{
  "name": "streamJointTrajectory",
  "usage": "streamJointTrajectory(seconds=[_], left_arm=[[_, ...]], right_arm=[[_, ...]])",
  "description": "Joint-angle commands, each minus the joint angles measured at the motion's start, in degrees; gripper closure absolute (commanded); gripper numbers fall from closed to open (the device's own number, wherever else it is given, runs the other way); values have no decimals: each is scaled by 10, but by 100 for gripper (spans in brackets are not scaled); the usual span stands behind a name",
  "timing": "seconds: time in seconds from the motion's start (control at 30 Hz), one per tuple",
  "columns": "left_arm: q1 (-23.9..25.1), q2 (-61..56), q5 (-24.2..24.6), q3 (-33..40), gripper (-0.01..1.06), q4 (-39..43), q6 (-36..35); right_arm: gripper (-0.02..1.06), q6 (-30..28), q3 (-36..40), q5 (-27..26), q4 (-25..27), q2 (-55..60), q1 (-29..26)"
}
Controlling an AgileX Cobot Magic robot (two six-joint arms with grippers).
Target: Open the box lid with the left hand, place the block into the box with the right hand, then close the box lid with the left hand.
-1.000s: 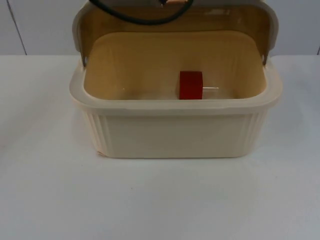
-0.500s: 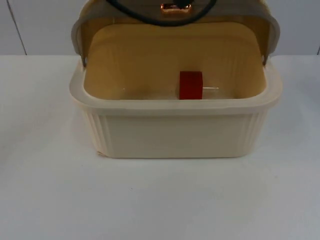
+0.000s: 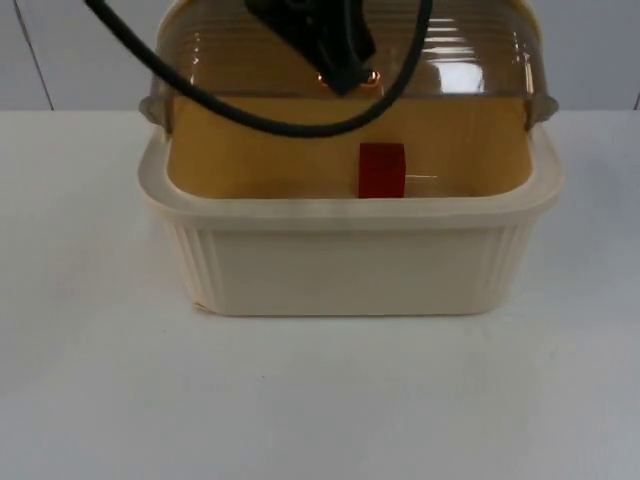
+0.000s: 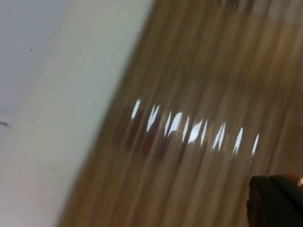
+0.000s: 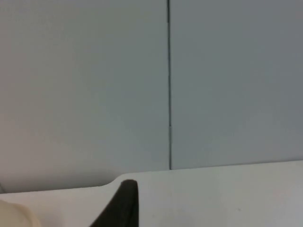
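lid (image 3: pixel 345 60) has swung forward and down over the box (image 3: pixel 350 255), now roughly half shut (was tipped back a second ago). left gripper (image 3: pixel 340 70) has come into the top view, on the lid's front edge.

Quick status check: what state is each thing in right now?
lid: partly lowered over the box, not shut
box: upright on the table, still open at the front
block: inside the box, on its floor
left gripper: on the lid
right gripper: waiting aside
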Motion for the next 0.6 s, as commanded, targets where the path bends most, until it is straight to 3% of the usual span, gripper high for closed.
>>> streamJointTrajectory(seconds=[0.0, 0.1, 0.3, 0.57], left_arm=[[-2, -5, -28, 31, 105, 32, 3], [-27, -25, -80, 91, 105, 36, 30], [-59, -27, -108, 138, 105, 97, 46], [-85, -35, -106, 152, 105, 121, 54]], right_arm=[[-1, 1, -4, -7, -7, -5, 10], [-1, 1, -4, -7, -9, -5, 25], [-1, 2, -4, -7, -5, -5, 25], [-1, 2, -4, -7, -5, -5, 25]])
